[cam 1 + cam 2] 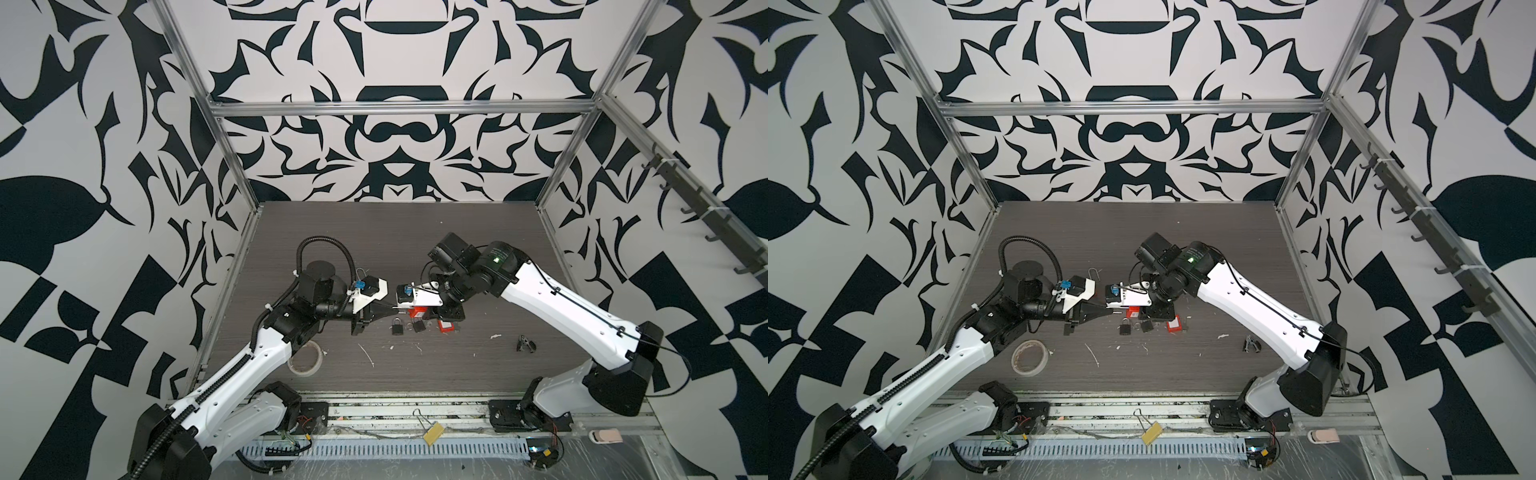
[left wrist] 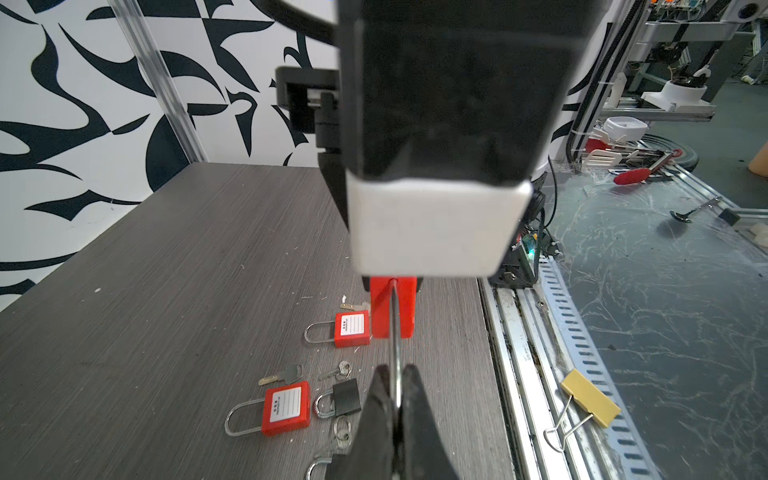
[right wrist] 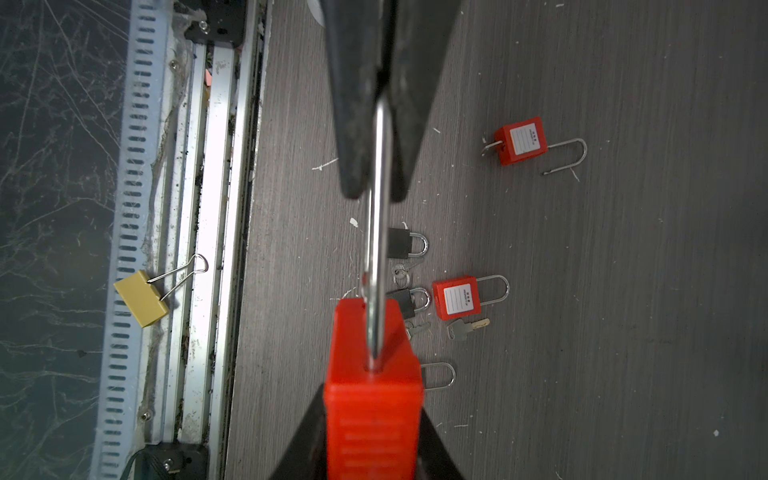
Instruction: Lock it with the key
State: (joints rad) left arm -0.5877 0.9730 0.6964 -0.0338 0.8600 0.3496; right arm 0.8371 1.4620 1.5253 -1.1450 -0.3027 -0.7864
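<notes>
- In the middle of both top views, the two hands meet nose to nose over the worktop [image 1: 374,232]. A red padlock [image 3: 372,440] is strung between them, and it looks lifted off the surface.
- So the left hand [image 2: 395,374] is pinched together on the steel shackle [image 3: 380,249], and the right hand [image 3: 374,411] is clamped on the red body, fingers tight against both sides.
- The shackle is edge-on in both wrist views, so I can't tell if it's seated in the body or popped.
- My read: this is the hold-and-line-up step, with no key in play yet. Neither hand has one.
- A loose key [image 3: 467,328] with a dark head lies right of centre in the right wrist view, just beside a second lock [image 3: 457,297]. I'd guess that's the one.
- The next move needs one hand to let go and fetch it while the other holds the padlock steady. The keyhole isn't visible, so lining it up is the tricky bit.
</notes>
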